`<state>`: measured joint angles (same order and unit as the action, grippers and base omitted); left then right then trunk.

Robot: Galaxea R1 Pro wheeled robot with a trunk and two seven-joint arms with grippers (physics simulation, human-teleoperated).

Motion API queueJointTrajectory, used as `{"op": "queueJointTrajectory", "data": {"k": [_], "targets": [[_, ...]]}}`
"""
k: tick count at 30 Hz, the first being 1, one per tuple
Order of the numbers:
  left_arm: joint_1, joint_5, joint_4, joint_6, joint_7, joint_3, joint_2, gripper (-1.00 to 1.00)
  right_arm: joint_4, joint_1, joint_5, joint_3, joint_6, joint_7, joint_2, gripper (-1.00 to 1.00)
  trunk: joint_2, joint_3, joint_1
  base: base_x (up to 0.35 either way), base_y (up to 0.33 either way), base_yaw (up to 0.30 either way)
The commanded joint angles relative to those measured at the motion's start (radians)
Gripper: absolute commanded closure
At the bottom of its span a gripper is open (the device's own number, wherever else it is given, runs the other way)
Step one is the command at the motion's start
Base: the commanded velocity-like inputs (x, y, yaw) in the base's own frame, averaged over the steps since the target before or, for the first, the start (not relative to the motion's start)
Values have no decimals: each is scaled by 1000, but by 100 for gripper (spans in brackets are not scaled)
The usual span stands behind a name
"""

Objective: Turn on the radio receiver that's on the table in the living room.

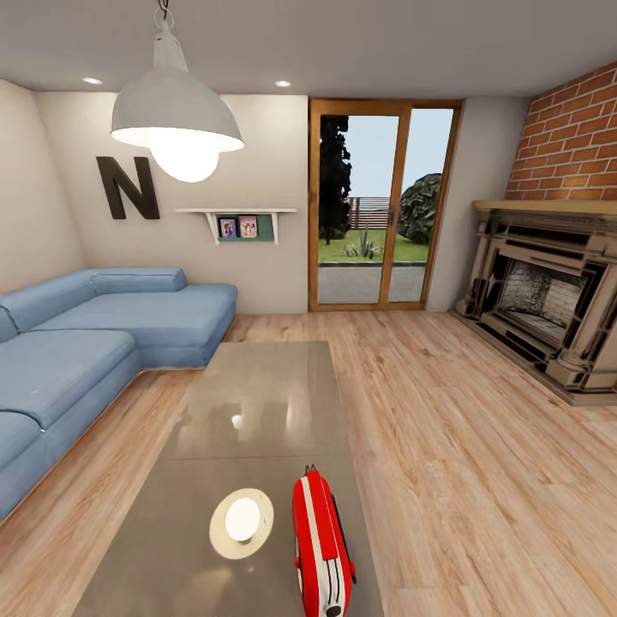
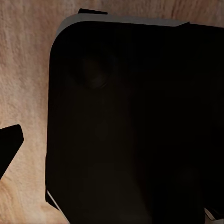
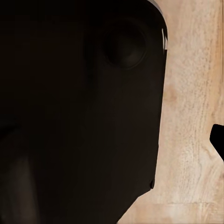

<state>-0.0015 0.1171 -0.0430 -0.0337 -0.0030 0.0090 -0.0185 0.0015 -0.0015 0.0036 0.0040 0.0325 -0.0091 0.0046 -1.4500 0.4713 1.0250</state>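
The radio receiver is a small red portable radio with white trim. It stands on edge at the near end of the table, close to the table's right side, with its thin handle pointing away from me. The table is long and low with a glossy grey-brown top, and it runs away from me down the middle of the living room. In the left wrist view a dark fingertip pokes in over the wood floor beside a large black body. The right wrist view has a similar dark fingertip at its edge.
The pendant lamp's round reflection shows on the table just left of the radio. A blue sectional sofa lines the left side and a brick fireplace the right. Wood-framed glass doors stand at the far wall. A pendant lamp hangs overhead.
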Motion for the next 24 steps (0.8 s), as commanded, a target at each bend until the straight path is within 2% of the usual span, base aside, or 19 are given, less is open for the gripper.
{"op": "queueJointTrajectory", "data": {"k": [1, 19, 24], "targets": [[0, 0, 0, 0, 0, 0, 0, -100, 0, 0, 0, 0, 0, -1, 0, -100, 0, 0, 0, 0, 0, 0], [0, -2, 0, -1, 0, 0, -2, -100, 0, 0, 0, 2, 12, -3, 0, -100, 0, 0, 0, 0, 0, 0], [0, -2, 0, -2, 0, 0, -2, -100, 0, 0, -7, -3, 12, -3, 0, -100, 35, -16, -19, 0, 0, 0]]}}
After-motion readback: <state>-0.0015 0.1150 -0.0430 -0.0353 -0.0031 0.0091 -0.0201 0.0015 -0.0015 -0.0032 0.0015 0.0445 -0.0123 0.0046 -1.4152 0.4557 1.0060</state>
